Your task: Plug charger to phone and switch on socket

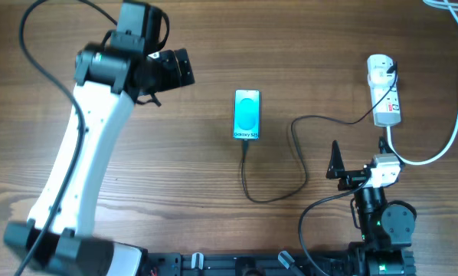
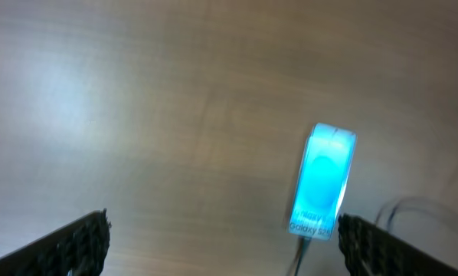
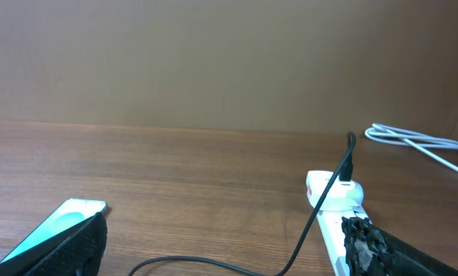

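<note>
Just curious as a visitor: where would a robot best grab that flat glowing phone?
Probably its two long edges, coming straight down from above: the phone lies flat, screen up, and the charger meets its near short end.

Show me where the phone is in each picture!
Overhead: the phone lies in the middle, screen up.
Left wrist: the phone glows right of centre, low down.
Right wrist: the phone peeks in at the bottom left corner.
Shared landmark: the thin black charger cable, seen in all three.
</note>
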